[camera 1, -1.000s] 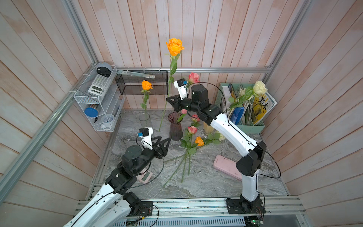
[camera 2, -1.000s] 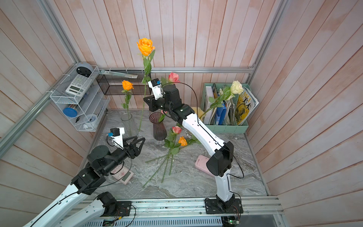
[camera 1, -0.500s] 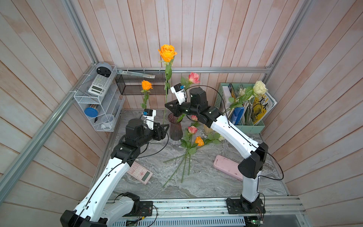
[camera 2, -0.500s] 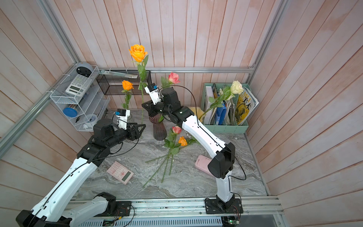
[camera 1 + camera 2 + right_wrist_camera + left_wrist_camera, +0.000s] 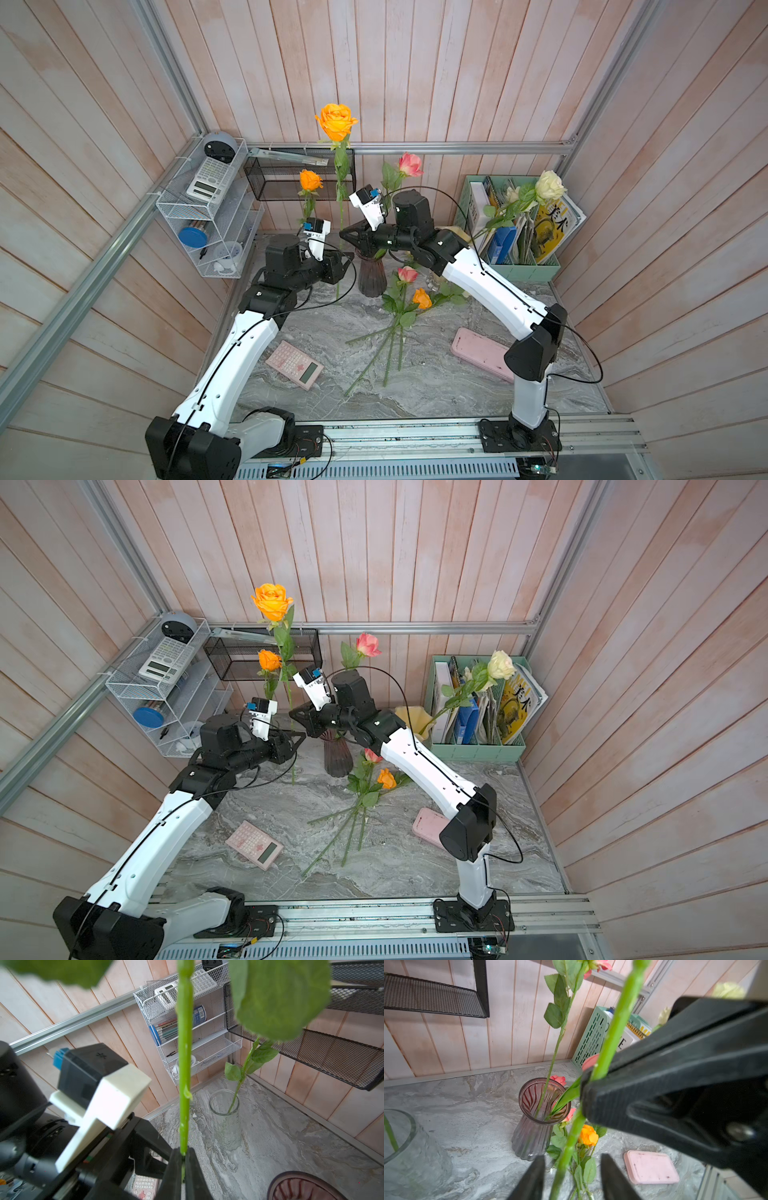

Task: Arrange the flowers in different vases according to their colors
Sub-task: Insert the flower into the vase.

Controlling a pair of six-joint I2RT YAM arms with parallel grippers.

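Marble tabletop, plank walls: right tool pinches tall orange rose, left tool gapes around it.

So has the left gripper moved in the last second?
Yes. The left gripper has moved away from the pink calculator and up beside the purple vase. It now straddles the stem of the tall orange rose.

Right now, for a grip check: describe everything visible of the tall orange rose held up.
The tall orange rose has a full orange bloom, green leaves beneath it and a long, plastic-looking green stem. It stands nearly upright. The right gripper is shut on the stem; lower down the left gripper straddles it, fingers not touching. Its lower end reaches down beside the purple vase.
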